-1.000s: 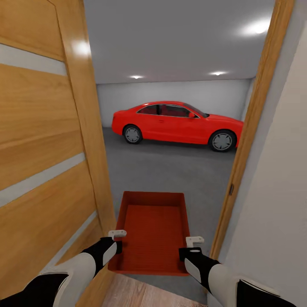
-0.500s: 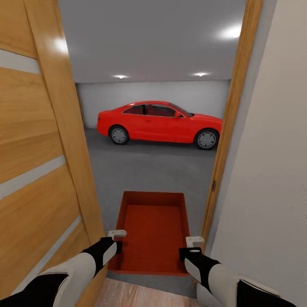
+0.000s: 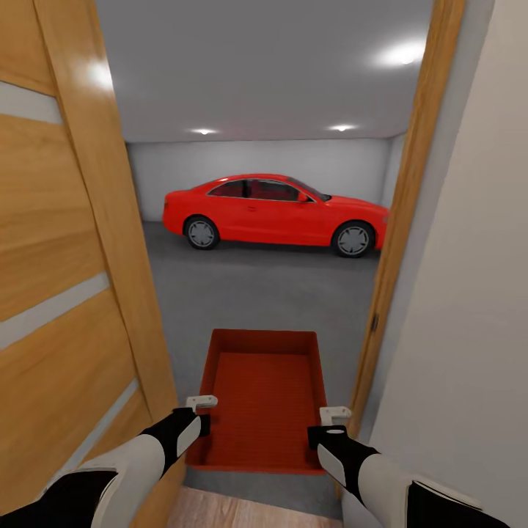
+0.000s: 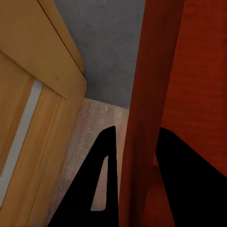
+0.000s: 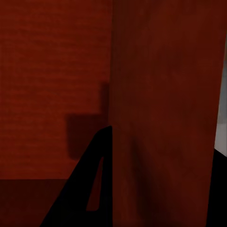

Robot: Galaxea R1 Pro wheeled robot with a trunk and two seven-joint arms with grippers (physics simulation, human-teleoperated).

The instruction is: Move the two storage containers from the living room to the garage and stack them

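Head view: storage container (image 3: 262,400) carried level between both arms, at the doorway threshold, garage floor (image 3: 264,293) and red car (image 3: 275,209) ahead. Left gripper (image 3: 199,411) pinches the left wall; right gripper (image 3: 328,424) pinches the right wall, a finger on each side. Bin looks rigid, light, ribbed. Long-wall rims seem sound grip points; the door frame (image 3: 400,220) is close.
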